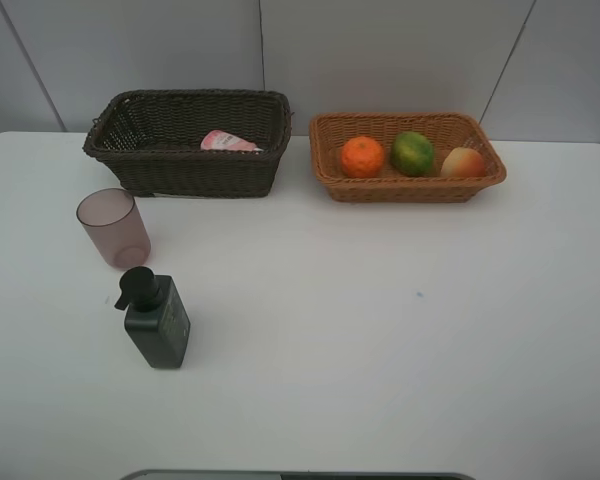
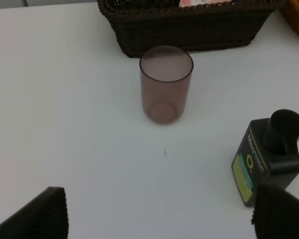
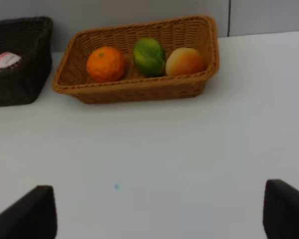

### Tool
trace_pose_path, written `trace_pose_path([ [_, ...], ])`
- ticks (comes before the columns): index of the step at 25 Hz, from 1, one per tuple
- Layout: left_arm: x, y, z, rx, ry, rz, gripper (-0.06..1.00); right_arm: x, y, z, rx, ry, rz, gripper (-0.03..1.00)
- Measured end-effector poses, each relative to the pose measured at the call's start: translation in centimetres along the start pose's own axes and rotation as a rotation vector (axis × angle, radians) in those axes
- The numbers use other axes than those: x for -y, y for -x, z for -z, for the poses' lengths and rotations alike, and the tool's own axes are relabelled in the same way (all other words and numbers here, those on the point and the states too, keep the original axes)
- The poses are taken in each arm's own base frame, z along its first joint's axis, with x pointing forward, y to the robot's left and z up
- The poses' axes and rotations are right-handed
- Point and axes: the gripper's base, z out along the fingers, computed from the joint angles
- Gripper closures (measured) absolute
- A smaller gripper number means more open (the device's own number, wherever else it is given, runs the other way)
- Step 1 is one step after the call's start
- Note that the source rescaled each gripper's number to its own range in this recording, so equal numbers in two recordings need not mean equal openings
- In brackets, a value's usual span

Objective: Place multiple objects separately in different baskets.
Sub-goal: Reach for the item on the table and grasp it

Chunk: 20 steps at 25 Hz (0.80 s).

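From my station, the left gripper (image 2: 159, 214) had its jaws spread wide with nothing between them. Only its two dark fingertips (image 2: 40, 216) showed at the edges of the wrist picture, above the white table (image 1: 380, 330). The right gripper (image 3: 157, 211) was likewise open and empty over bare tabletop. Neither gripper appeared in the high view.

Ahead of the left gripper I saw the translucent pinkish cup (image 2: 166, 84) standing upright, mouth up, on the table. The black pump bottle (image 2: 264, 159) stood upright near it, apart from the cup and on the side nearer the robot, with a green-yellow label on one face. Beyond the cup, close to its rim in my view, was the dark brown basket (image 1: 180, 170), and the pink white-capped tube (image 1: 228, 143) lay inside it.

Ahead of the right gripper, well apart from it, sat the light orange-tan basket (image 3: 139, 89). It held three fruits in a row: the orange (image 3: 105, 64) on the left, the green round fruit (image 3: 149, 57) in the middle, and the red-yellow peach-like fruit (image 3: 185, 61) on the right. The two baskets stood side by side at the far edge of the table, the dark one to the left, with a narrow gap between them.
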Motion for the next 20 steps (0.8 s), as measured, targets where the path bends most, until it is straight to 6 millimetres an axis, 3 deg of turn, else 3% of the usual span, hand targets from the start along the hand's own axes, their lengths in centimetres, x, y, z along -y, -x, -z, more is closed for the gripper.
trace_pose_path([
  [6,0.0,0.0,0.0,0.0,0.0,0.0,-0.01,-0.26,-0.1,0.14,0.015,-0.159,-0.044,0.17],
  [20,0.0,0.0,0.0,0.0,0.0,0.0,-0.01,-0.66,-0.14,0.1,0.013,-0.211,-0.023,0.17],
])
